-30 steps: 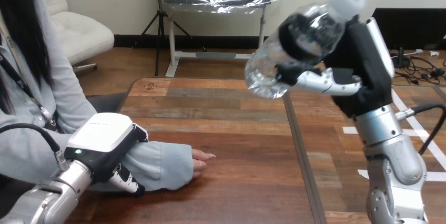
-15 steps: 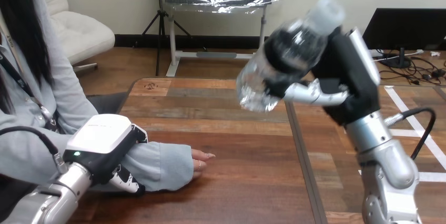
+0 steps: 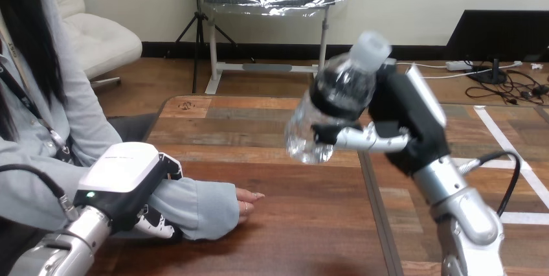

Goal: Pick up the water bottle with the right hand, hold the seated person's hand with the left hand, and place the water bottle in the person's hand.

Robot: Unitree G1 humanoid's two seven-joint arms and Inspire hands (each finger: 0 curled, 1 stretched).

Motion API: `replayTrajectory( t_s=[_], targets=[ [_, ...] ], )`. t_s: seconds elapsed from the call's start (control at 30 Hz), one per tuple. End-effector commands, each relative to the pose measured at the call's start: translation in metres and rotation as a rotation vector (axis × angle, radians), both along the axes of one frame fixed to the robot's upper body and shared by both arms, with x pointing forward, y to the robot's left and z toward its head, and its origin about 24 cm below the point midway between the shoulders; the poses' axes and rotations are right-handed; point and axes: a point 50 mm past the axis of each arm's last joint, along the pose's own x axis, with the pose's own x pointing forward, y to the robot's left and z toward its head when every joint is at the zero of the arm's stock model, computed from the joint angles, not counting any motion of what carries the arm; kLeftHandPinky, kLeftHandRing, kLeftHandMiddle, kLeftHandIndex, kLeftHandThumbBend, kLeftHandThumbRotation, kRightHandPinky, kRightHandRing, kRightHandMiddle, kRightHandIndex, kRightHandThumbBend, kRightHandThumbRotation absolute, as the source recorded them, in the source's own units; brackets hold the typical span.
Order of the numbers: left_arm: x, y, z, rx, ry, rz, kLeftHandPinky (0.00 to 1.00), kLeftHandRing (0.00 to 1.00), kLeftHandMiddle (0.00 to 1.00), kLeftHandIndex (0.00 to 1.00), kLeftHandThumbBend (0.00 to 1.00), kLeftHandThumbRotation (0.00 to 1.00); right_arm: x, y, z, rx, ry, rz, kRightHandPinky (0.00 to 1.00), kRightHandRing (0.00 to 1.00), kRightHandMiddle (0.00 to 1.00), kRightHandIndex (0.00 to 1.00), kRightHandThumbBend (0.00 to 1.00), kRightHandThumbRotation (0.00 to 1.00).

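My right hand (image 3: 395, 117) is shut on a clear water bottle (image 3: 330, 104) with a white cap. The bottle hangs tilted above the table's middle, cap up and to the right. At the left, the person's forearm lies on the table in a pale blue sleeve. The person's hand (image 3: 247, 199) rests flat, fingertips pointing right. My left hand (image 3: 126, 182) sits on top of that forearm near the wrist, its fingers (image 3: 155, 226) on either side of the sleeve. The bottle is well above and to the right of the person's hand.
The wooden table (image 3: 259, 127) has a seam running front to back right of centre. The person sits at the table's left side.
My right arm has swung left and down with the bottle, bringing it nearer the person's hand. The left hand and the person's forearm have stayed put.
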Motion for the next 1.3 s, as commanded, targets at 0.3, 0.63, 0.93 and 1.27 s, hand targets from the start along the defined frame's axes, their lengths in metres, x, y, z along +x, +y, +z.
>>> replayTrajectory(
  t_s=[0.3,0.63,0.93,1.27],
  targets=[
    [0.011,-0.016,0.053,-0.095,-0.206,-0.068,0.30,0.32,0.37,0.40,0.83,0.00,0.020,0.010,0.024,0.008,-0.112,0.013,0.21,0.26,0.36,0.42,0.71,0.00],
    [0.008,-0.018,0.063,-0.117,-0.240,-0.076,0.29,0.31,0.36,0.37,0.83,0.00,0.021,0.013,0.016,-0.006,-0.083,0.022,0.22,0.26,0.36,0.43,0.72,0.00],
    [0.006,-0.021,0.071,-0.129,-0.265,-0.085,0.28,0.29,0.35,0.36,0.83,0.00,0.022,0.014,0.011,-0.040,-0.066,0.016,0.20,0.25,0.35,0.44,0.72,0.00],
    [0.004,-0.024,0.078,-0.148,-0.300,-0.097,0.26,0.28,0.34,0.35,0.84,0.00,0.022,0.016,0.005,-0.047,-0.042,0.017,0.19,0.25,0.35,0.44,0.73,0.00]
  ],
)
